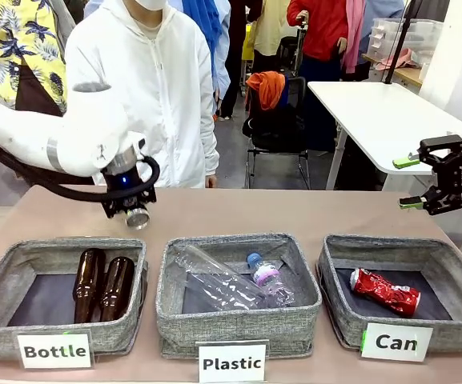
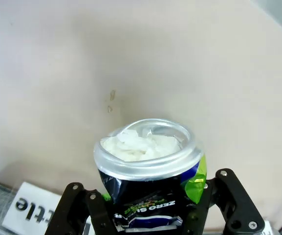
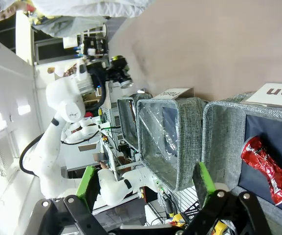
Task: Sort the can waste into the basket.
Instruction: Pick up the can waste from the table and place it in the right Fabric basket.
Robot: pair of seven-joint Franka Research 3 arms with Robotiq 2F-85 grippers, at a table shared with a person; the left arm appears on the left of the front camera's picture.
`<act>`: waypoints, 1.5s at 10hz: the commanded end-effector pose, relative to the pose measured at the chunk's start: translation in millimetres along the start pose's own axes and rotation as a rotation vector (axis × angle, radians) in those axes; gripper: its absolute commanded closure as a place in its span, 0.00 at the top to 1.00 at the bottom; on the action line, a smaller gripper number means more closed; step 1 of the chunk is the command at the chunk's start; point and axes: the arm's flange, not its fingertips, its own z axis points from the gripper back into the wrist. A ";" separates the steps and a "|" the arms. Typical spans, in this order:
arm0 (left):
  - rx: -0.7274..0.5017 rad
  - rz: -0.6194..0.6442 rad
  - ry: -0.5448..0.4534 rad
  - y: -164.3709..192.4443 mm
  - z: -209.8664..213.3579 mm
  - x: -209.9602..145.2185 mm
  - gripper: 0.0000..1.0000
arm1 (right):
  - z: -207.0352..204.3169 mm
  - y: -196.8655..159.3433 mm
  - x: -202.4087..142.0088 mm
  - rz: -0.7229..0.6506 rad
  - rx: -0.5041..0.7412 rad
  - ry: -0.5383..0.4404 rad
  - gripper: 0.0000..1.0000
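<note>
My left gripper [image 1: 132, 206] is shut on a black can [image 1: 138, 217] with a silver top, held above the table behind the "Bottle" bin. In the left wrist view the black can [image 2: 148, 164] sits pinched between my fingers [image 2: 79, 208], its open silver rim facing the bare tabletop. A crushed red can [image 1: 385, 290] lies on the dark floor of the grey basket [image 1: 391, 242] signed "Can" at the right. My right gripper [image 1: 419, 182] hangs open above and behind that basket with nothing in it. The right wrist view shows the red can [image 3: 268, 169] in the basket [image 3: 221, 127] beyond my open right gripper [image 3: 145, 183].
The "Bottle" bin [image 1: 22, 254] at the left holds two brown bottles [image 1: 102, 284]. The middle "Plastic" bin [image 1: 239, 320] holds clear plastic bottles [image 1: 231, 280]. A person in white [image 1: 154, 88] stands at the far edge. Bare table lies behind the bins.
</note>
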 end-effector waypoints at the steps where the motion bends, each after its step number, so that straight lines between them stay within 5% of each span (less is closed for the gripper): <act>1: -0.051 -0.088 -0.067 17.8 61.2 -14.1 0.00 | 2.2 0.2 -0.2 0.023 0.001 0.003 1.00; 5: -0.143 -0.796 0.104 78.6 145.4 -108.0 0.00 | 2.2 0.2 -0.2 0.023 0.001 0.003 1.00; 7: -0.173 -1.033 0.017 118.4 145.1 -163.5 0.00 | 2.2 0.2 -0.2 0.023 0.001 0.003 1.00; 9: -0.146 -1.006 -0.097 137.8 136.9 -173.5 0.00 | 2.2 0.2 -0.2 0.023 0.001 0.003 1.00; 10: -0.130 -1.021 0.049 107.2 143.6 -170.5 0.00 | 2.2 0.2 -0.2 0.023 0.001 0.003 1.00; 14: -0.136 -1.037 0.023 117.1 140.7 -177.5 0.00 | 0.3 0.4 0.3 0.001 0.000 -0.001 1.00; 15: -0.144 -1.082 -0.112 55.5 164.4 -188.7 0.00 | 12.8 17.7 -15.8 0.036 -0.038 0.061 1.00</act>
